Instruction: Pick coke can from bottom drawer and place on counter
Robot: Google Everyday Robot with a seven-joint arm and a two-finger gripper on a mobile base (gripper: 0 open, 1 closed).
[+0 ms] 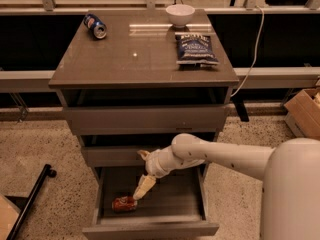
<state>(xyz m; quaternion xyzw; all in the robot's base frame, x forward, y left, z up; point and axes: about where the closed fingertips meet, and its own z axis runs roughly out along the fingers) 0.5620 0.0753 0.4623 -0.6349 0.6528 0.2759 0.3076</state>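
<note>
The coke can (124, 203) lies on its side at the front left of the open bottom drawer (150, 230). It is small and red-orange. My gripper (138, 175) reaches into the drawer from the right on a white arm. It is open, with one pale finger pointing down so that its tip is just above and right of the can, and the other pointing up by the middle drawer's front. I cannot tell if the finger touches the can. The counter (135, 59) is the glossy top of the cabinet.
On the counter lie a blue can (95, 25) at the back left, a white bowl (180, 14) at the back and a dark chip bag (196, 48) on the right. A cardboard box (306, 111) stands on the floor at right. A black bar (30, 200) lies at left.
</note>
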